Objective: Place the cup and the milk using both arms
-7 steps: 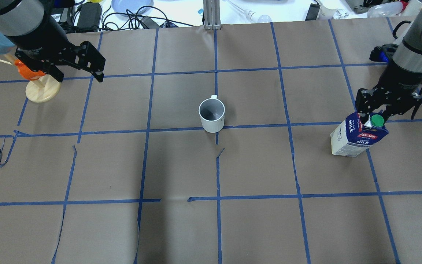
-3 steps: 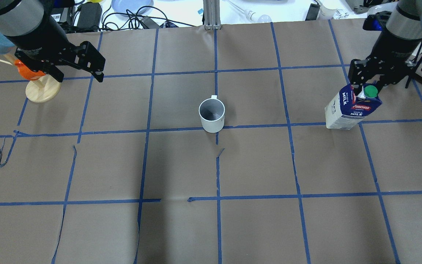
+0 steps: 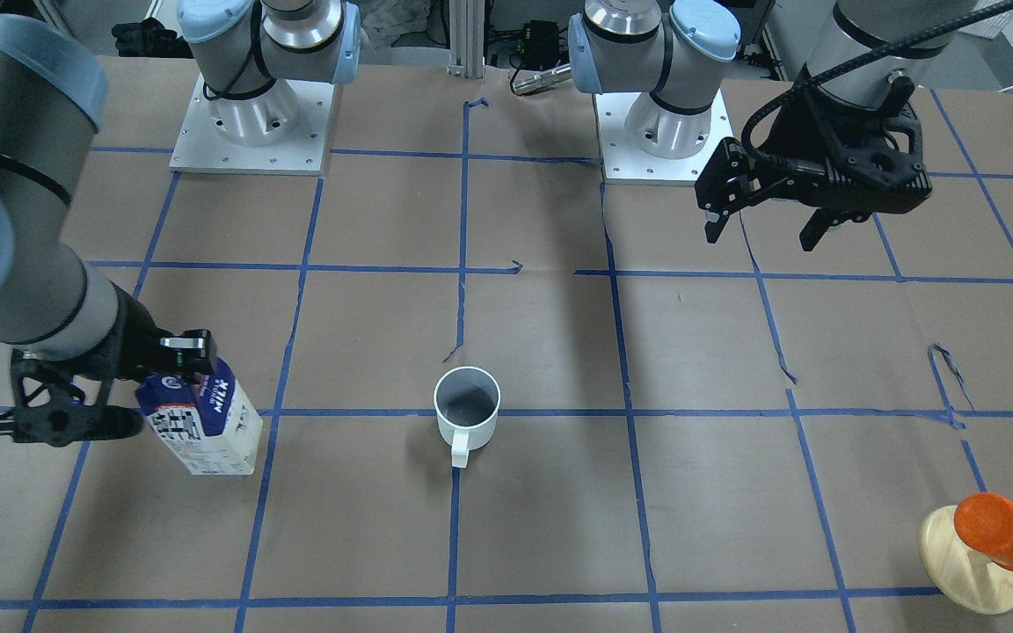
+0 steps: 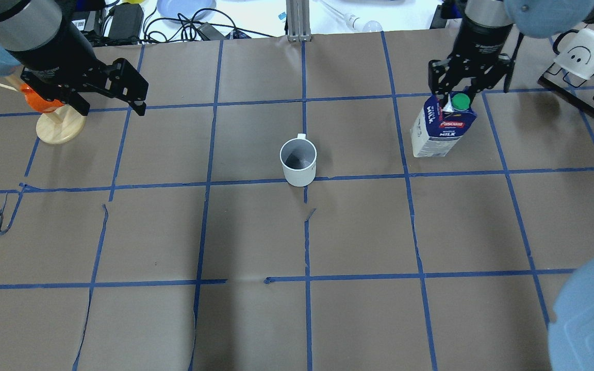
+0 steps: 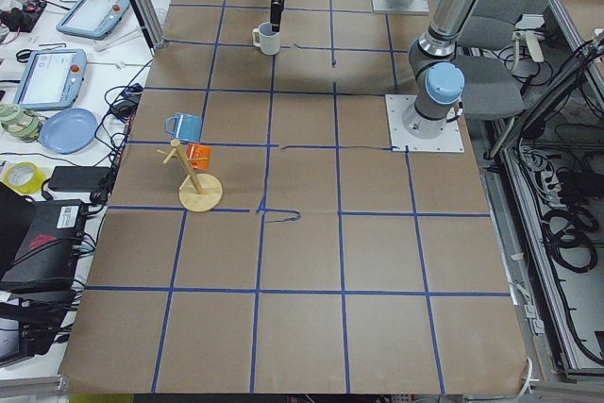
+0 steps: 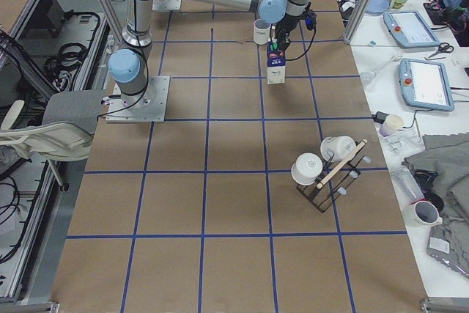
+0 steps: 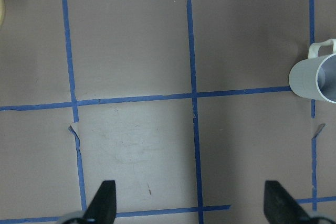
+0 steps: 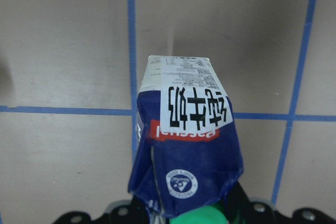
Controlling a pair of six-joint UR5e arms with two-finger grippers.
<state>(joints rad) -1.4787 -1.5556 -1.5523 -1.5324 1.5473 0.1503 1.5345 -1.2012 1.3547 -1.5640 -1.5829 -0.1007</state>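
in the overhead view my right jaws are closed on the folded top of the milk [image 4: 442, 133], just beside its green cap [image 4: 461, 101]. the carton hangs below them with its long axis nearly upright, a little tilted. i cannot tell if its bottom touches the desk [image 4: 359, 319] or is just above it. it is at about 2 o'clock from the cup [image 4: 298, 162], well apart from it, one grid square to the side.

the cup stands upright near the middle of the desk, mouth up. its handle [image 4: 301, 136] points to 12 o'clock, away from my base. nothing touches it.

my left jaws are wide open and empty. they hang above the desk at the far left, near the wooden stand [image 4: 60, 129] with the orange cup [image 4: 39, 100]. from them the cup lies between 3 and 4 o'clock in the overhead view, well apart. in the left wrist view it shows only at the right edge [image 7: 317, 77], at about 3 o'clock from the picture's centre, and the two fingertips [image 7: 105, 203] are far to the side of it.

my judgement: the right arm [image 4: 482, 31] is busy with the milk, so the cup is for the left arm [image 4: 44, 46], though this one is not the nearer. the coming move for the left depends on this offset: go toward 3 to 4 o'clock until the cup is between the jaws. the handle at 12 o'clock stays out of the closing line if i close across the body from 9 and 3 o'clock. the milk still needs to go sideways toward the cup, then down straight, so that it does not tip.
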